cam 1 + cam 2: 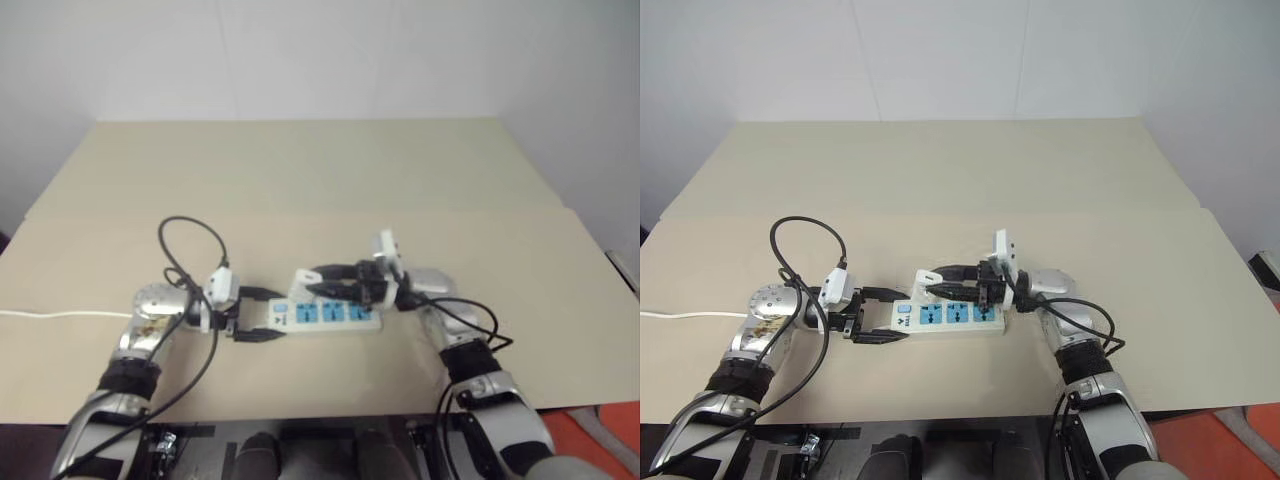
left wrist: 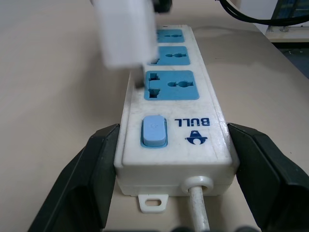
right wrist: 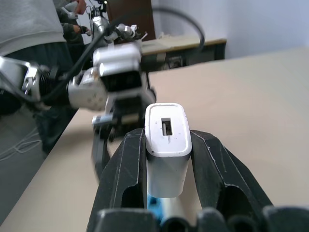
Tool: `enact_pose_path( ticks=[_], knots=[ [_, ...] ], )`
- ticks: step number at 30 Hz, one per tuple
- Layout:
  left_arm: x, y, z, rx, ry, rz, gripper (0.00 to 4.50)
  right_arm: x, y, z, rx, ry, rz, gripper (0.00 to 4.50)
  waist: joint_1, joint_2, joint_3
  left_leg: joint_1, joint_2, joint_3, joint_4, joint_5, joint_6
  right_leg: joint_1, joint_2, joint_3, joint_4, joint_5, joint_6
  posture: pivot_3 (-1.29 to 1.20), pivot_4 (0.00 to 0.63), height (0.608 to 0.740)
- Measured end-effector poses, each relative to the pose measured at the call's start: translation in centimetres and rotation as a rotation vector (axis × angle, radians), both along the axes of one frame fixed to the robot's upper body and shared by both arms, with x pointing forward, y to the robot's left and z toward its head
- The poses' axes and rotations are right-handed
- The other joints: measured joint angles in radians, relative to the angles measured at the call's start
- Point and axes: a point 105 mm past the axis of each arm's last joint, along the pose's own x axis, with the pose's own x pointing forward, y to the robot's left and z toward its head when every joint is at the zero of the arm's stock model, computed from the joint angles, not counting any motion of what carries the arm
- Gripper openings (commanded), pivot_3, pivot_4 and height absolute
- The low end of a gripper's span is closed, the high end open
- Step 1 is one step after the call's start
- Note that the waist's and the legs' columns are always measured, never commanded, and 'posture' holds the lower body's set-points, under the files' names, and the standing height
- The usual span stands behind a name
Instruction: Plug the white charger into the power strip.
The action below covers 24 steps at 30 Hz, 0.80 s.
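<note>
The power strip (image 1: 325, 314) lies on the counter (image 1: 320, 180) near the front edge, its switch end to the left. The left tool (image 2: 169, 174) is clenched on that switch end, one black finger on each side. The right tool (image 3: 169, 169) grasps the white charger (image 3: 167, 145), held just above the strip's leftmost blue socket (image 2: 171, 85), with its prongs not yet seated

The white charger (image 2: 124, 34) is blurred and cut off at the frame's edge — its prongs hidden — above the power strip (image 2: 176, 140).
</note>
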Motion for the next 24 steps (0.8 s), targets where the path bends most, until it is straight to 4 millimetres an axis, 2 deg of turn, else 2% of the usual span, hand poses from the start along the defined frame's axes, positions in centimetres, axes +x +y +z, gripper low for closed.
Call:
enact_pose_path(
  ticks=[4, 7, 10, 15, 24],
  knots=[
    [0.0, -0.1, 0.0, -0.002, -0.001, -0.004, 3.21, -0.1, -0.4, 1.9, -0.029, -0.055, 0.009, 1.13, 0.001, 0.000, 0.000, 0.000, 0.000, 0.000, 0.000, 0.000, 0.000, 0.000, 0.000, 0.000, 0.000, 0.000, 0.000, 0.00, 0.150, 0.740],
    [0.0, -0.1, 0.0, -0.002, -0.002, -0.006, 3.21, -0.6, -1.1, 2.2, -0.087, -0.090, 0.038, 1.13, 0.001, 0.000, 0.000, -0.001, 0.000, 0.000, 0.000, 0.000, 0.000, 0.000, 0.000, 0.000, -0.001, 0.000, 0.000, 0.00, 0.150, 0.740],
    [-0.1, -0.1, 0.0, -0.001, -0.003, -0.007, 3.21, -1.1, -1.5, 1.9, -0.166, -0.125, 0.063, 1.13, 0.001, 0.000, 0.000, 0.000, 0.000, 0.000, 0.000, 0.000, 0.000, 0.000, 0.000, 0.000, -0.001, 0.000, 0.000, 0.00, 0.150, 0.740],
    [0.0, -0.1, 0.0, -0.002, -0.004, -0.009, 3.21, -1.9, -0.8, 1.3, -0.251, -0.138, 0.106, 1.13, 0.002, 0.000, 0.000, -0.001, 0.000, 0.000, 0.000, 0.000, 0.000, 0.000, 0.000, 0.000, -0.001, 0.000, 0.000, 0.00, 0.150, 0.740],
    [0.0, -0.2, 0.0, -0.002, -0.004, -0.012, 3.21, -2.1, 0.1, 0.3, -0.357, -0.112, 0.114, 1.13, 0.002, 0.000, 0.000, -0.001, 0.000, 0.000, 0.000, 0.000, 0.000, 0.000, 0.000, 0.000, -0.001, 0.000, 0.000, 0.00, 0.150, 0.740]
  ],
)
